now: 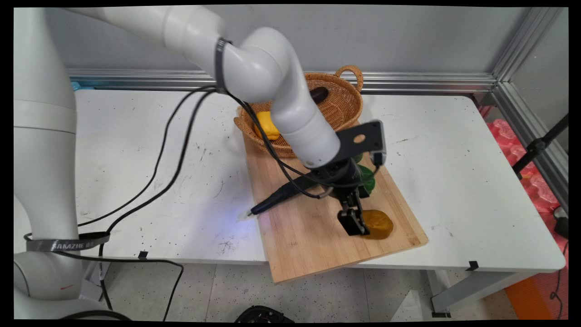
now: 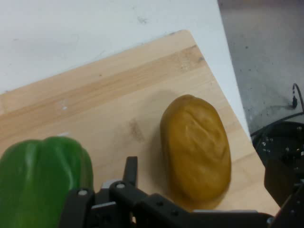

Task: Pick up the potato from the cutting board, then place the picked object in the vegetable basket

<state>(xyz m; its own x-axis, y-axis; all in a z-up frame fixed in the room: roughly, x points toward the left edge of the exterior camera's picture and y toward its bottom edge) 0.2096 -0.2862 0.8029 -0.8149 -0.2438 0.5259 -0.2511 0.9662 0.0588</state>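
Observation:
A brown potato [image 1: 377, 224] [image 2: 197, 147] lies on a wooden cutting board [image 1: 308, 236] [image 2: 109, 95] near its front right corner. My gripper [image 1: 358, 222] [image 2: 205, 166] is low over the board and open, with one finger [image 1: 350, 223] just left of the potato. In the hand view the potato sits between the two fingers. A green bell pepper [image 1: 367, 178] [image 2: 40, 183] stands on the board right behind the gripper, partly hidden by the wrist.
A wicker basket [image 1: 349, 97] at the board's far end holds a yellow vegetable [image 1: 267, 125] and a dark eggplant [image 1: 319, 94]. The board overhangs the white table's [image 1: 454, 159] front edge. Black cables hang from the arm on the left.

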